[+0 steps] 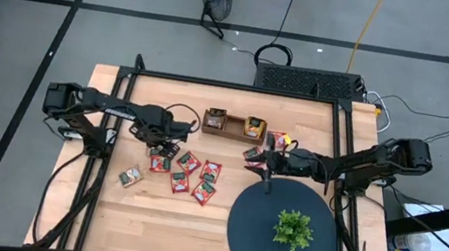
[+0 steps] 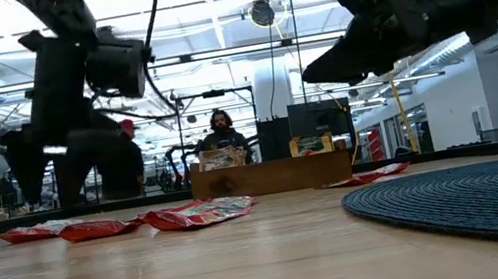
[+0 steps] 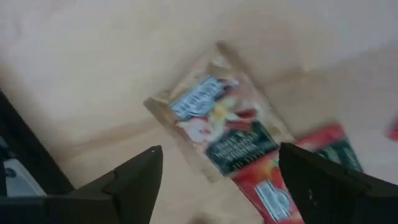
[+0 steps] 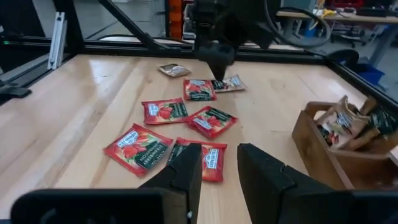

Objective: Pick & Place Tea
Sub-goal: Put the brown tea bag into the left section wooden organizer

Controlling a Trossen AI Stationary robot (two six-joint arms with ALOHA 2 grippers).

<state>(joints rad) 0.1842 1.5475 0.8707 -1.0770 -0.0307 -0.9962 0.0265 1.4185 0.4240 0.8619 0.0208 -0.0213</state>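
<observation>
1. Left tool, fingers wide apart, hangs over a beige tea sachet lying flat on the desk.
2. Red sachets lie mid-desk.
3. Right tool, fingers narrowly parted, holds nothing.

We look down past the left gripper, whose two dark fingers stand wide apart at the lower edge with nothing between them. Beyond the gap, on the pale wooden table, lies a tan tea sachet, flat and turned at an angle, with a blue-and-white label and fruit artwork. A red tea sachet overlaps its lower corner, and another red sachet lies just beside them. The view is blurred.
</observation>
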